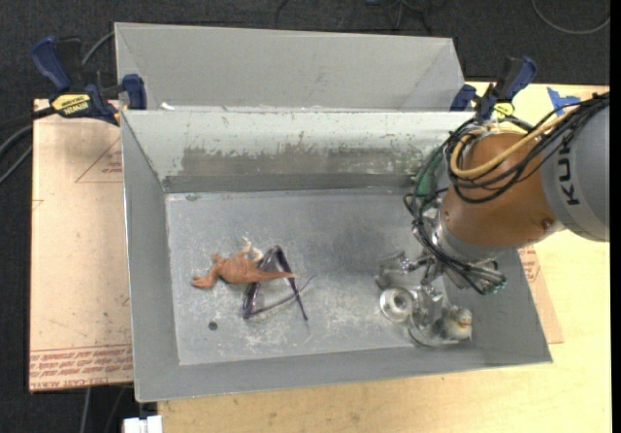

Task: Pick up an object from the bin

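Observation:
My gripper [423, 303] hangs low over the bin floor near the front right corner, under the arm's orange cover. No loose thing shows beneath or within it. An orange toy lizard [231, 271] lies on the floor left of centre, well to the gripper's left. A dark purple pair of thin glasses frames [277, 289] lies against the lizard's right side, partly overlapping its tail.
A tiny dark speck [212, 326] sits near the front left of the floor. The arm and its cables cover the bin's right side. Bare floor stretches between the glasses frames and the gripper.

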Motion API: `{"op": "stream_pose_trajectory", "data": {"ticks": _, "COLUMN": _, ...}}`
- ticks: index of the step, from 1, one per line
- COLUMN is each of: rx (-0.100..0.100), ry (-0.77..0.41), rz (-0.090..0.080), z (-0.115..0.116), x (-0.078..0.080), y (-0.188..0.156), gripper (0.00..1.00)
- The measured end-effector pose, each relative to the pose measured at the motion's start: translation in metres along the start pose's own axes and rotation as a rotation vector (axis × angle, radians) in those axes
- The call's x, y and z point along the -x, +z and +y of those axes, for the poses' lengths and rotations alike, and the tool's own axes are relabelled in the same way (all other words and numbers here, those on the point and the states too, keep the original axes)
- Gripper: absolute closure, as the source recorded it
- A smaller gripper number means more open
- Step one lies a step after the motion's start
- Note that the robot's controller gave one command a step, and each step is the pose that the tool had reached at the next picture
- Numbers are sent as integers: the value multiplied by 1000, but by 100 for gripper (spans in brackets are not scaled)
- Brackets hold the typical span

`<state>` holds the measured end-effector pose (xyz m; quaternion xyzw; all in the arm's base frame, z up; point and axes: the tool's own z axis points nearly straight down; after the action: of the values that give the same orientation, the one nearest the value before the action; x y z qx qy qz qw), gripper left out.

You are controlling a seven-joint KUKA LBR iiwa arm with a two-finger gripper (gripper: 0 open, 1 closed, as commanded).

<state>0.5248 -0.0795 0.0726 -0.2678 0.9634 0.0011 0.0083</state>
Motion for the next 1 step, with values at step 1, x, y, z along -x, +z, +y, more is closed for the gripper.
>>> {"op": "stream_pose_trajectory", "data": {"ticks": 1, "rx": 0, "ry": -296, "rz": -2, "z": -3, "x": -32, "y": -29, "gripper": 100}}
